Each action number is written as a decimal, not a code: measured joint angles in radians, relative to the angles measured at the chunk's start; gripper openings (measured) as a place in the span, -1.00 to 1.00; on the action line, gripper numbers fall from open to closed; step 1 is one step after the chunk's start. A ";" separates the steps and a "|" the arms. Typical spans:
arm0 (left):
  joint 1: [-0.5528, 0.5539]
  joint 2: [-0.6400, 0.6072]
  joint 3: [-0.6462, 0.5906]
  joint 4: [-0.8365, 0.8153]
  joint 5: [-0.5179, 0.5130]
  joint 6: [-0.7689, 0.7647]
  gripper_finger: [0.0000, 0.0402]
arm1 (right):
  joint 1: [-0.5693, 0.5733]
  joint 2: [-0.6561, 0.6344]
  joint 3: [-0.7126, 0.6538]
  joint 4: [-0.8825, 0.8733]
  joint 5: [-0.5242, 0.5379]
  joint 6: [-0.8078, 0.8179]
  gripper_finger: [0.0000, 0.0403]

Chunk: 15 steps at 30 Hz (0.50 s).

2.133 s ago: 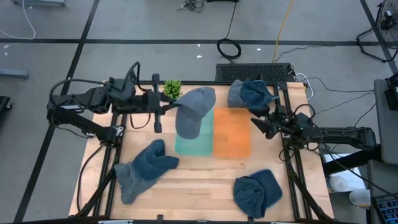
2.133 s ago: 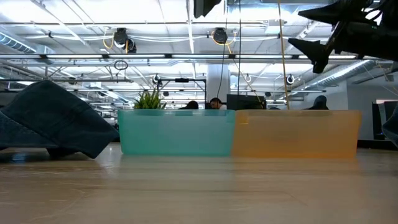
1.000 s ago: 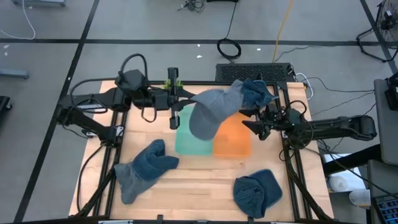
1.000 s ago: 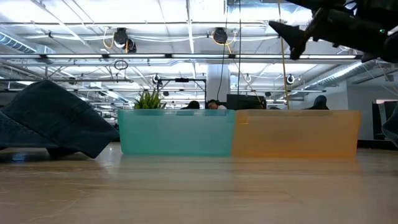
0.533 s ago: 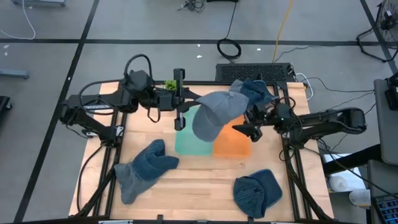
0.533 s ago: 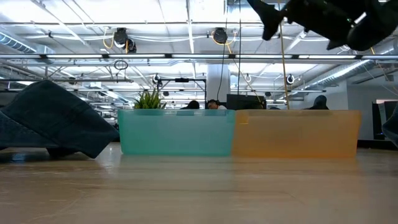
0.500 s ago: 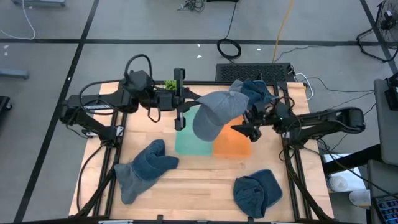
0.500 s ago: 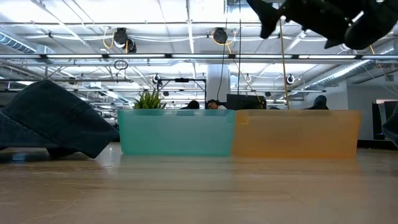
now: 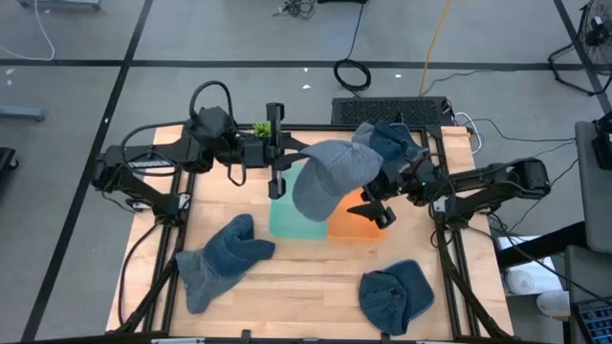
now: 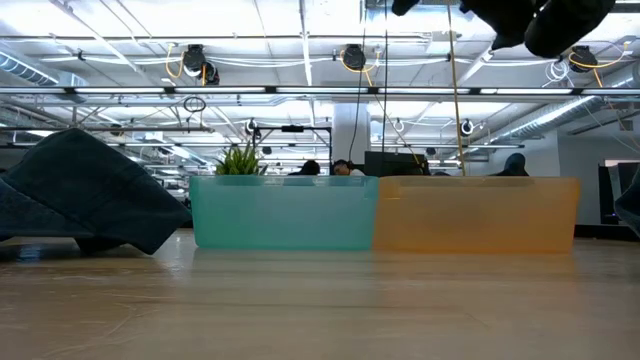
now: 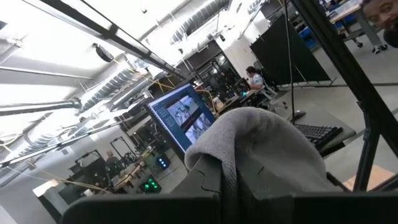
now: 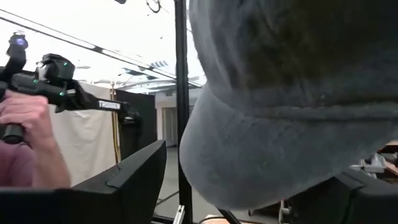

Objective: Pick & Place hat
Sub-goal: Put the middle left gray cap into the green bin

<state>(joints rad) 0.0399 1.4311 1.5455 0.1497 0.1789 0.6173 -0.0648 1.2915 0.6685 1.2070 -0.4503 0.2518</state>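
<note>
No legible text or labels except "TROSSEN" on the arm in the background.

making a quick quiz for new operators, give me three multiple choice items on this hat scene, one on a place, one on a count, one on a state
1. Where is the grey cap?
A. Flat on the table's near edge
B. In the air over the teal bin and orange bin
C. On the floor

2. How many dark blue hats lie on the table?
A. One
B. Three
C. Five

3. How does the left gripper stand?
A. Shut on the grey cap
B. Open, far from any hat
C. Shut on the small plant

Answers:
1. B, the high view shows it held up above where the two bins meet.
2. B, one at near left, one at near right, one at the far right corner.
3. A, its jaws pinch the cap's edge, while the right gripper reaches under the cap with jaws open.
</note>
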 joint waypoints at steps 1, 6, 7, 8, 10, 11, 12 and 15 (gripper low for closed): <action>0.000 0.000 0.000 -0.001 0.000 0.000 -0.98 | 0.008 0.000 0.000 -0.001 0.000 -0.007 0.43; 0.000 0.000 0.000 -0.004 -0.007 0.006 -0.98 | 0.033 0.000 0.000 0.001 0.001 -0.011 0.36; 0.000 0.000 0.000 -0.005 -0.015 0.006 -0.98 | 0.036 0.000 0.000 0.001 0.002 -0.011 0.32; 0.000 0.000 0.000 -0.006 -0.022 0.007 -0.98 | 0.038 0.000 0.000 0.003 0.003 -0.011 0.27; 0.000 0.000 0.000 -0.019 -0.030 0.018 -0.98 | 0.041 0.000 0.000 0.014 0.003 -0.011 0.13; 0.000 0.000 0.000 -0.030 -0.031 0.025 -0.98 | 0.041 -0.001 0.000 0.021 0.002 -0.011 0.04; 0.000 0.000 0.000 -0.044 -0.031 0.030 -0.98 | 0.041 -0.001 0.000 0.026 0.003 -0.011 -0.05; 0.000 0.000 0.000 -0.070 -0.044 0.032 -0.98 | 0.041 -0.001 0.000 0.041 0.003 -0.011 -0.39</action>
<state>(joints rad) 0.0399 1.4307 1.5455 0.0797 0.1346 0.6495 -0.0242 1.2903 0.6685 1.2480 -0.4469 0.2405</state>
